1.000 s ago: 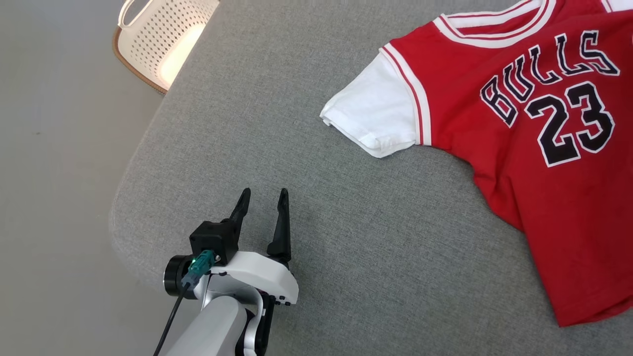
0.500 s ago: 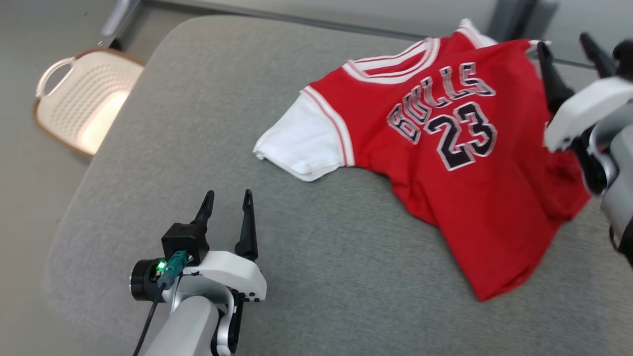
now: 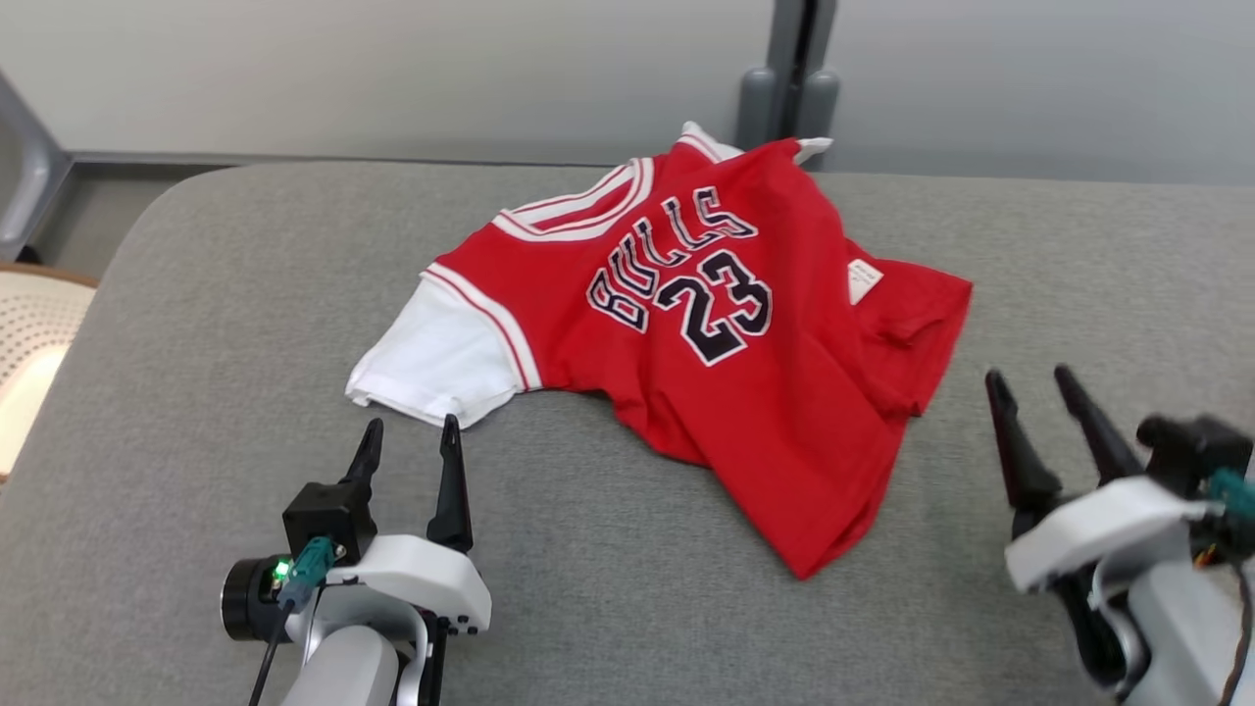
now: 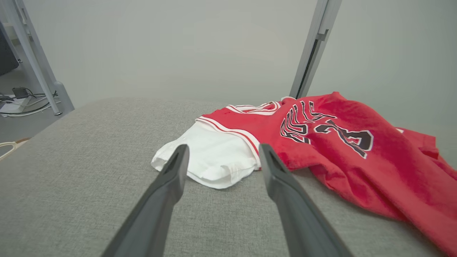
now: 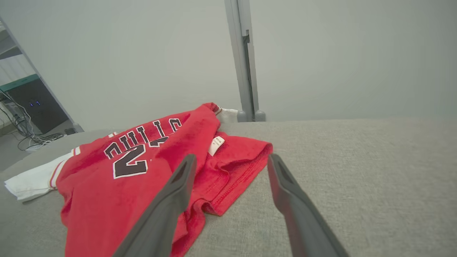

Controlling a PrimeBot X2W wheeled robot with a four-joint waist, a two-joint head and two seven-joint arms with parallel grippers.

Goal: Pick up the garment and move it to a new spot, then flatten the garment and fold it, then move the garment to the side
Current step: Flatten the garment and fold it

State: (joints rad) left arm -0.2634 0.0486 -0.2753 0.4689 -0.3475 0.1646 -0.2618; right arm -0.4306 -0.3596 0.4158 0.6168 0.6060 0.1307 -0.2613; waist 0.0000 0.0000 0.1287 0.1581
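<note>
On the grey cushion (image 3: 245, 324) the jersey (image 3: 686, 324) is lying crumpled, and my right pincer (image 3: 1028, 375), up at its far edge a moment ago, is now hanging wide and empty clear of its right side, my left pincer (image 3: 411, 424) hovering wide near the sleeve (image 3: 431, 363).

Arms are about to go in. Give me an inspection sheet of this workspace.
Surface: grey padded top, rounded corners.
Job's things: red shirt lies rumpled, right side folded over, label showing; white sleeve nearest the left pincer.
Clutter: pale basket beside the top's left end.
Pincers: left pincer and right pincer open, holding nothing, short of the shirt.
Cables: black lead at left wrist; loose wires on the floor.
Surroundings: grey wall, grey post behind.
</note>
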